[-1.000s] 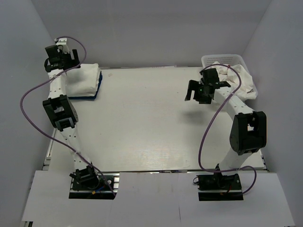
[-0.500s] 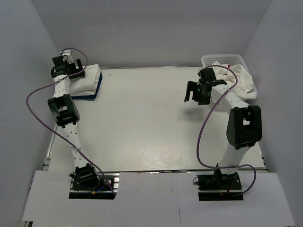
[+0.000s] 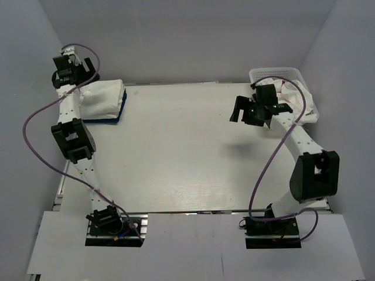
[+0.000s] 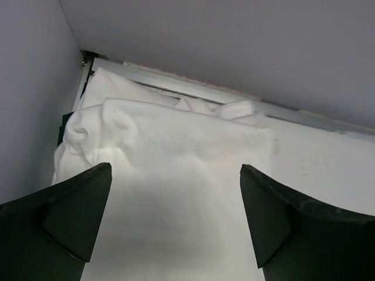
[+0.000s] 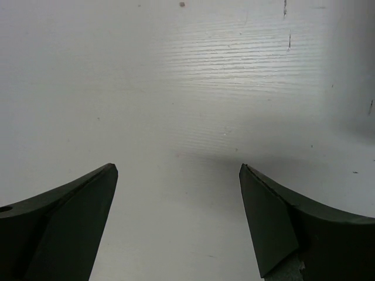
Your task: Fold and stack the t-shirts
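Left gripper (image 3: 75, 69) has risen from the folded t-shirts (image 3: 102, 98) at 10 o'clock; right gripper (image 3: 253, 112) has swung toward the basket (image 3: 272, 72) of loose t-shirts (image 3: 304, 105) at 2 o'clock. Both sets of jaws stand apart, empty.

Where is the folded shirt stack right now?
In the top view, the folded stack sits at the far-left corner of the table, by the left gripper.

Far left, the blue shirt (image 3: 120, 109) is mostly buried under the white stack (image 3: 101, 98), only an edge showing. My right arm (image 3: 291, 124) covers part of the heap (image 3: 306, 105) at the basket (image 3: 275, 72); its red print is too small to make out
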You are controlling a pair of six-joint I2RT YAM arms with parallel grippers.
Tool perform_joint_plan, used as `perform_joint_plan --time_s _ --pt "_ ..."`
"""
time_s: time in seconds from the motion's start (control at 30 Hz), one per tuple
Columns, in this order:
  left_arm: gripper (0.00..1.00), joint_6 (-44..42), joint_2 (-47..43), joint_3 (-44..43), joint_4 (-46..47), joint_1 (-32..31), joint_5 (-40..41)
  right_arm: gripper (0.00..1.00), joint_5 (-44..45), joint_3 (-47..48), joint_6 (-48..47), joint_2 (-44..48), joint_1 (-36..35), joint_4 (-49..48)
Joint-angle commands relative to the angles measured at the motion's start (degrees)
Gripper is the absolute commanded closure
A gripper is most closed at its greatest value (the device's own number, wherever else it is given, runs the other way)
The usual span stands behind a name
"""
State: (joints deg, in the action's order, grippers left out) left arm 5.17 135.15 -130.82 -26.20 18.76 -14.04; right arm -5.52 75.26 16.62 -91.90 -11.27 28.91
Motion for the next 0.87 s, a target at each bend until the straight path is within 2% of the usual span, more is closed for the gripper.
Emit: perform_joint_plan --time_s 0.0,0.07,0.1,0.17,0.2,0.27,0.33,0.4,0.43,0.53,0.57,0.63,0.77,0.83 --pt "0.00 9.55 -14.81 3.54 -4.13 -2.67 -0.35 0.10 -1.95 -3.62 0.16 6.19 0.11 -5.95" --pt "0.00 13.62 -19.20 13.81 -3.42 -4.08 -1.43 0.10 -2.83 -8.27 0.43 8.57 0.19 -8.33" --pt "0.00 16.95 -23.75 21.59 -2.47 -6.44 -1.95 0.10 -2.92 -9.86 0.69 10.23 0.19 -9.04" --pt "0.00 17.95 -28.52 28.58 -0.53 -9.96 -0.82 0.10 -1.96 -12.93 1.39 13.91 0.11 -9.39" --pt "0.00 18.73 -33.24 34.61 -0.52 -14.59 1.19 0.10 -1.52 -13.91 1.57 14.81 0.02 -9.39" --pt "0.00 19.35 -38.01 40.44 0.17 -19.53 4.89 0.10 -0.11 -18.54 1.48 19.18 0.19 -11.41" --pt "0.00 20.93 -42.76 50.11 2.28 -26.10 4.90 0.10 1.64 -20.67 2.27 21.40 0.19 -13.69" --pt "0.00 22.16 -49.96 59.05 5.97 -29.91 3.05 0.10 2.18 -24.10 2.54 25.27 0.19 -15.45" --pt "0.00 22.95 -51.99 61.11 5.98 -33.58 3.93 0.10 2.35 -25.94 2.54 27.19 0.37 -16.76" --pt "0.00 23.48 -57.62 65.43 0.90 -38.52 11.47 0.10 2.62 -28.76 2.27 30.54 0.19 -18.62" --pt "0.00 23.48 -58.42 65.43 -0.60 -39.24 15.41 0.10 2.53 -29.29 2.27 30.98 0.19 -19.41" --pt "0.00 23.48 -59.73 66.14 -3.85 -39.77 18.16 0.10 2.18 -30.96 2.36 32.39 0.19 -20.03" --pt "0.00 23.48 -61.93 68.06 -1.59 -41.96 18.17 0.10 0.60 -31.76 2.28 33.01 0.11 -20.73" --pt "0.00 23.48 -62.46 68.59 0.36 -42.49 20.70 0.10 -0.19 -31.85 1.40 33.01 0.19 -20.99"
